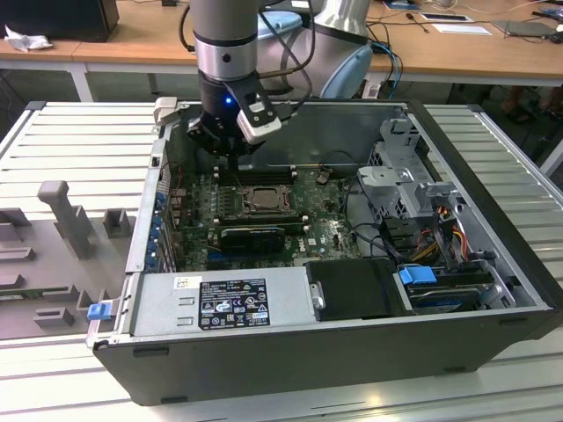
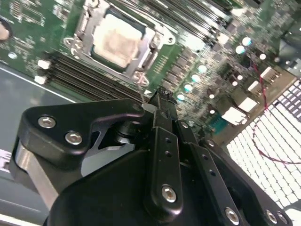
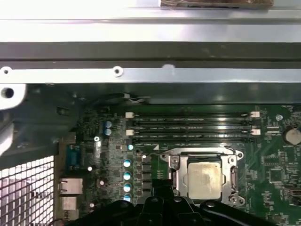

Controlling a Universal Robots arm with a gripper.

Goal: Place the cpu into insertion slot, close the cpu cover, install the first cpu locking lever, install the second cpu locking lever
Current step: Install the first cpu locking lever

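The cpu (image 1: 264, 200) (image 2: 120, 40) (image 3: 204, 181), a pale silvery square, lies flat in the insertion slot (image 1: 236, 211) on the green board. The cpu cover (image 3: 231, 165) (image 2: 89, 21), a thin metal frame, lies down around the chip's edges. My gripper (image 1: 230, 156) (image 2: 160, 99) (image 3: 162, 188) hangs a little above the board, beside the socket, over the long black memory slots (image 1: 255, 176). Its fingers are shut together with nothing between them. The thin locking levers along the socket's sides are too fine for me to tell how they sit.
The board sits deep in an open black computer case (image 1: 493, 185). A black finned card (image 1: 255, 236) lies in front of the socket, a grey power supply (image 1: 220, 299) at the front, and drive cages with cables (image 1: 422, 211) on the exterior view's right. A grey fixture (image 1: 62, 211) stands outside the case.
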